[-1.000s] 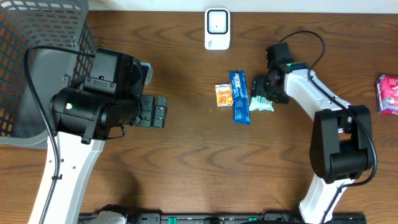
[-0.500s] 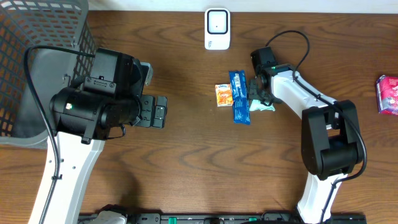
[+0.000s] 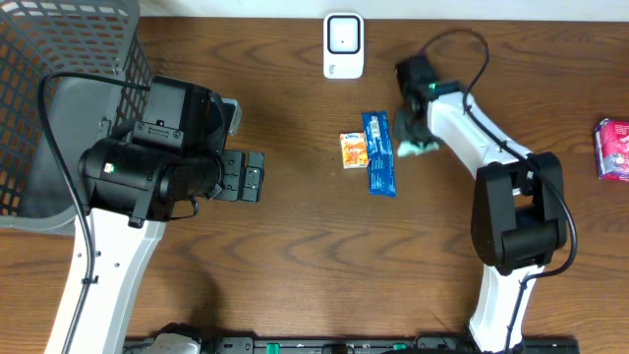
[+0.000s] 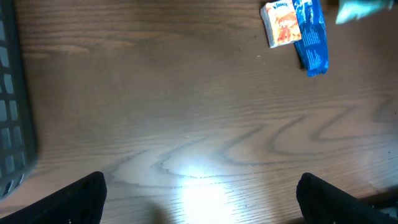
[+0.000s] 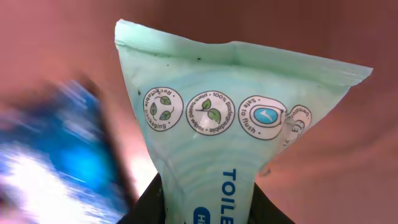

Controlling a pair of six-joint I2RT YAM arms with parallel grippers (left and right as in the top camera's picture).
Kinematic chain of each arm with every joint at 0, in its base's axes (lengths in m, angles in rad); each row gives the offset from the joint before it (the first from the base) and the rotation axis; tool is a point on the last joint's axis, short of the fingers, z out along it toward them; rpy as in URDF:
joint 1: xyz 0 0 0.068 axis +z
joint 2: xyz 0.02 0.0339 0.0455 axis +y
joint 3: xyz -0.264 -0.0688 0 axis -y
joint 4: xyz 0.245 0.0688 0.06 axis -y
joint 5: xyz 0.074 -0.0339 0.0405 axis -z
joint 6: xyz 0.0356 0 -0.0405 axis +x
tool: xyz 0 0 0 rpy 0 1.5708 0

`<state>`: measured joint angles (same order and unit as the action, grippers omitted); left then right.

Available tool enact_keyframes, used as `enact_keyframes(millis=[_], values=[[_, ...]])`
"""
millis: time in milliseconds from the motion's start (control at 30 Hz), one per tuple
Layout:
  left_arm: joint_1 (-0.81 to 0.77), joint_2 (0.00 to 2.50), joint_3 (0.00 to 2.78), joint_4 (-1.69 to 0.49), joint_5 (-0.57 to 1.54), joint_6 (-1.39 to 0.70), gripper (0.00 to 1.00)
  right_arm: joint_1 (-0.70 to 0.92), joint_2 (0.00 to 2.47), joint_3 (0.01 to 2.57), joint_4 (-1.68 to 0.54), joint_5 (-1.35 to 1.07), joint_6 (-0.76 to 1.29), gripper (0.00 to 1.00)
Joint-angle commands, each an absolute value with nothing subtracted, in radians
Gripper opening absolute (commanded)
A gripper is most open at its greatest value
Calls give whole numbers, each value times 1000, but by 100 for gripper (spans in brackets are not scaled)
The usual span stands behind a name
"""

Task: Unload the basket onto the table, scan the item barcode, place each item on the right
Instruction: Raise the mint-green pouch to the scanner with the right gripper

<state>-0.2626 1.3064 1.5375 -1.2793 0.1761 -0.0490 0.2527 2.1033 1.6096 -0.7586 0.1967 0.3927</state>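
The item is a mint-green packet printed with round icons and blue letters. My right gripper is shut on its lower end, and the packet fills the right wrist view. From overhead, the right gripper holds the green packet just right of a blue packet and a small orange packet. A white scanner stands at the back edge. My left gripper hangs open over bare wood at the left, and its dark fingertips frame nothing.
A grey mesh basket fills the back left corner. A red packet lies at the far right edge. In the left wrist view the orange packet and blue packet lie at the top right.
My right gripper has closed on the green packet and shifted left and toward the back, next to the blue packet. The left arm has not moved.
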Motion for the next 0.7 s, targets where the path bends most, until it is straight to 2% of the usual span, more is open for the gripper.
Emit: enact_keyframes(millis=[0, 33, 100, 167, 400, 667], values=[[-257, 1309, 1547, -1283, 163, -50, 98, 253, 2098, 1713, -696, 121, 348, 20], [-257, 1309, 1547, -1283, 163, -50, 98, 253, 2098, 1729, -656, 81, 343, 22], [-257, 1309, 1547, -1283, 163, -50, 98, 257, 2098, 1741, -567, 13, 344, 17], [-257, 1309, 1547, -1283, 163, -50, 98, 262, 2098, 1742, -489, -20, 366, 1], [-257, 1309, 1547, -1283, 163, -50, 98, 303, 2103, 1769, -303, -12, 437, 1], [-257, 1309, 1547, -1283, 163, -50, 98, 338, 2203, 1974, -299, -14, 448, 1]])
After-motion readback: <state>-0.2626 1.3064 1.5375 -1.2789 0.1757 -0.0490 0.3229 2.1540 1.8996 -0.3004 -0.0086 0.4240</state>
